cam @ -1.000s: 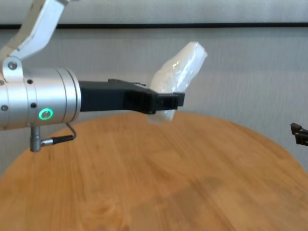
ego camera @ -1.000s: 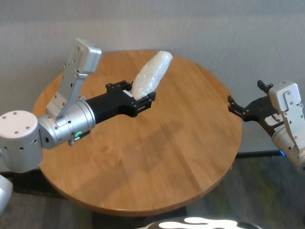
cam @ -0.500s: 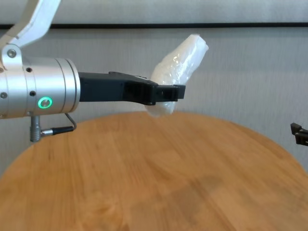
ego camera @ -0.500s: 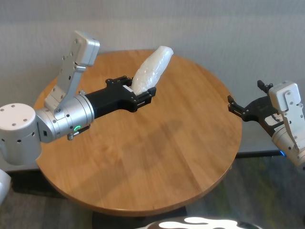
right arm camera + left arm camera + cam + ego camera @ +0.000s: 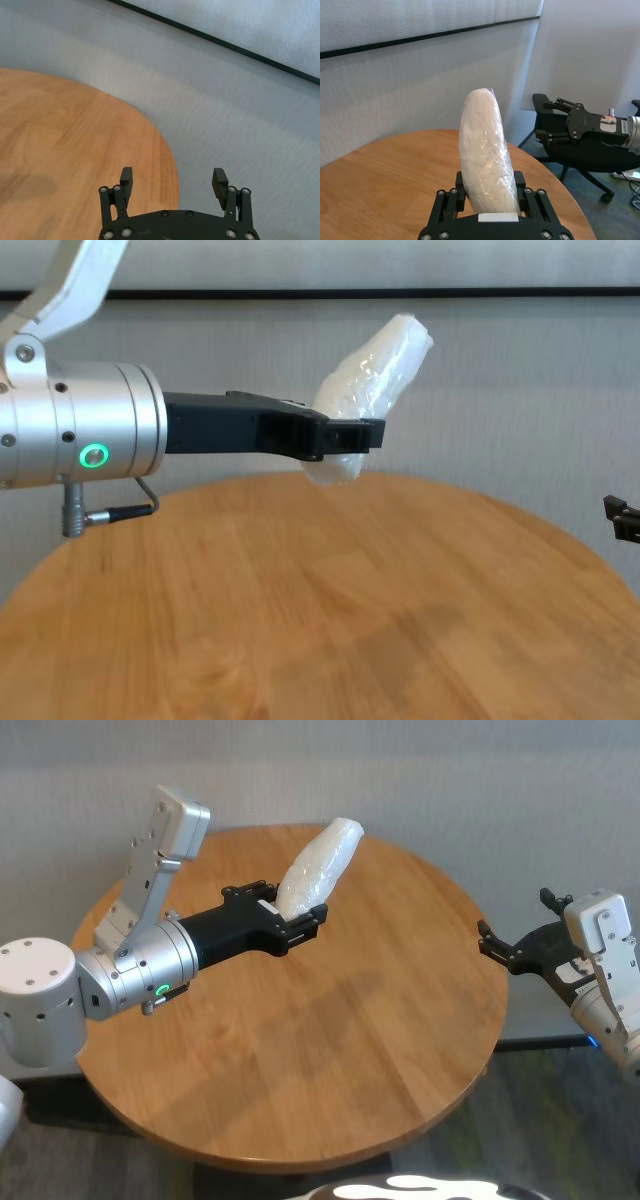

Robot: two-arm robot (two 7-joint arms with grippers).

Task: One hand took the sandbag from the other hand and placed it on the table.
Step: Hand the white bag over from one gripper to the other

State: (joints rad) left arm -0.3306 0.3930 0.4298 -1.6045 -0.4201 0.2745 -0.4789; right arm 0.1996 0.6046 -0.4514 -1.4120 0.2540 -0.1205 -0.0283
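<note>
My left gripper [image 5: 292, 923], all black on a silver wrist with a green ring light, is shut on the lower end of the sandbag [image 5: 318, 869]. The white film-wrapped pouch juts up and away from the jaws, held well above the round wooden table [image 5: 330, 1050]. It also shows in the chest view [image 5: 375, 368] and in the left wrist view [image 5: 485, 150]. My right gripper [image 5: 512, 941] is open and empty, hovering just past the table's right edge; its fingers [image 5: 126, 177] show spread in the right wrist view.
A grey wall stands behind the table. A black office chair [image 5: 580, 150] stands on the floor beyond the table's far right side. The tabletop [image 5: 330, 620] bears nothing under the arms.
My left arm has lifted the sandbag a little higher over the last second, then held still. My right arm has not moved.
</note>
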